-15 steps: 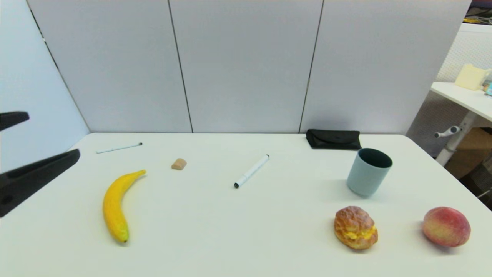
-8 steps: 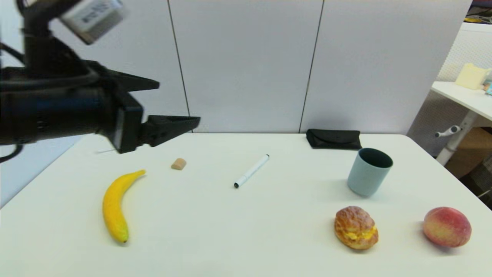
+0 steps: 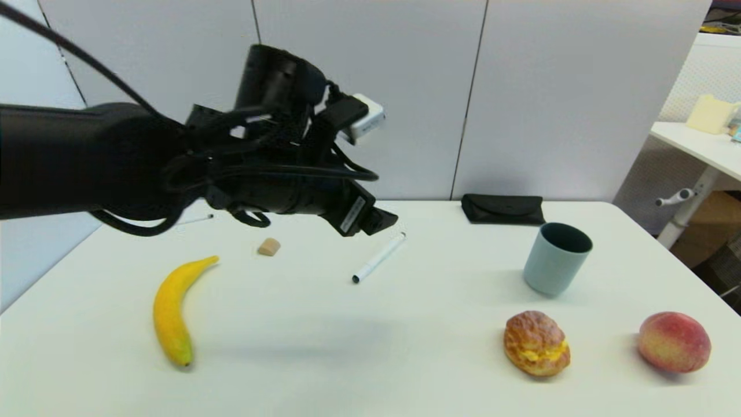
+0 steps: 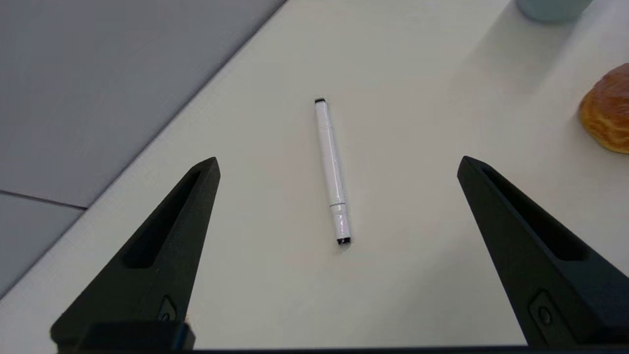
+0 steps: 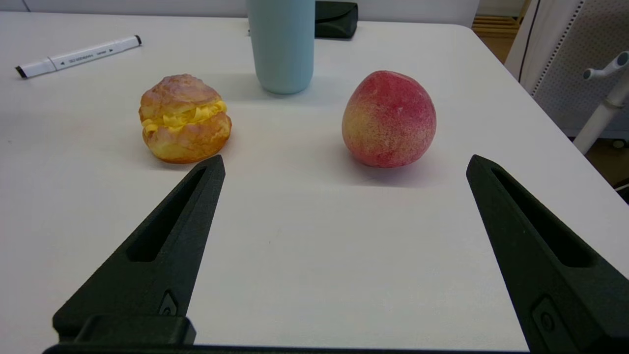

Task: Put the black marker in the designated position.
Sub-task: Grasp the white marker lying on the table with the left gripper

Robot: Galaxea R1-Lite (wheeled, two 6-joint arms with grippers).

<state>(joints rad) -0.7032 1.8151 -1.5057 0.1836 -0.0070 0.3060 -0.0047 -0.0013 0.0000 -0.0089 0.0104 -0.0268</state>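
Observation:
The black marker (image 3: 379,258), a thick white barrel with black ends, lies at an angle on the white table (image 3: 324,359) near its middle. My left arm reaches in from the left above the table, and my left gripper (image 3: 376,223) hangs high up, to the left of the marker. In the left wrist view the marker (image 4: 331,169) lies below and between the fingers of that gripper (image 4: 339,161), which is open and apart from it. My right gripper (image 5: 345,160) stands open and empty low over the table near the peach (image 5: 388,120). No mark shows the designated position.
A banana (image 3: 171,310) lies at the front left, with a small tan piece (image 3: 269,247) and a thin white pen (image 3: 197,219) behind it. At the right stand a pale blue cup (image 3: 556,259), a black pouch (image 3: 502,209), a cream puff (image 3: 535,343) and the peach (image 3: 673,340).
My left arm has swept in from the left edge and to the right across the table, ending high up, to the left of the marker. The things on the table have not moved.

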